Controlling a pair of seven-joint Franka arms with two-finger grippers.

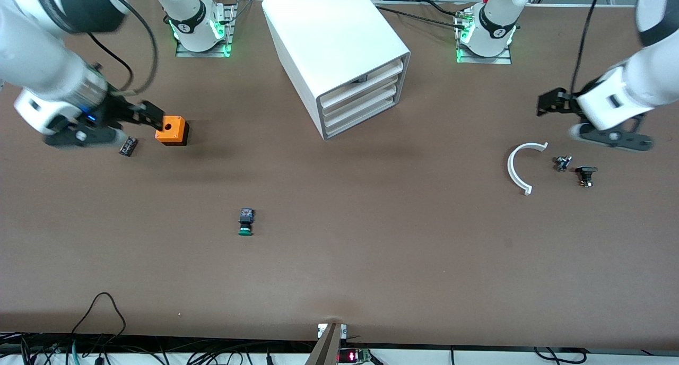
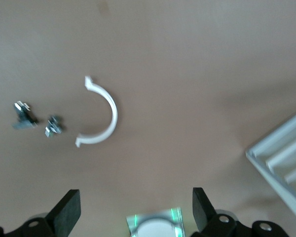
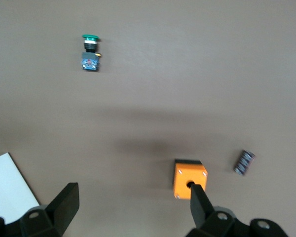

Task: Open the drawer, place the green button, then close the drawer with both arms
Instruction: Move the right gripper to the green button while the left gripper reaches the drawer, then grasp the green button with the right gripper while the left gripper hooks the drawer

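lowest white plastic tray drawer (image 1: 360,116) shut, green-capped black button (image 1: 245,222) on worktop nearer camera; both pincers, left (image 1: 551,104) and right (image 1: 151,115), spread empty; i'd pull square.

Two arms (image 1: 58,84), two grippers, one cabinet (image 1: 335,52) with three drawers, one green button (image 1: 245,222), one orange cube (image 1: 172,130), one small black part (image 1: 128,146), one white curved clip (image 1: 520,166), two small dark metal parts (image 1: 563,163)
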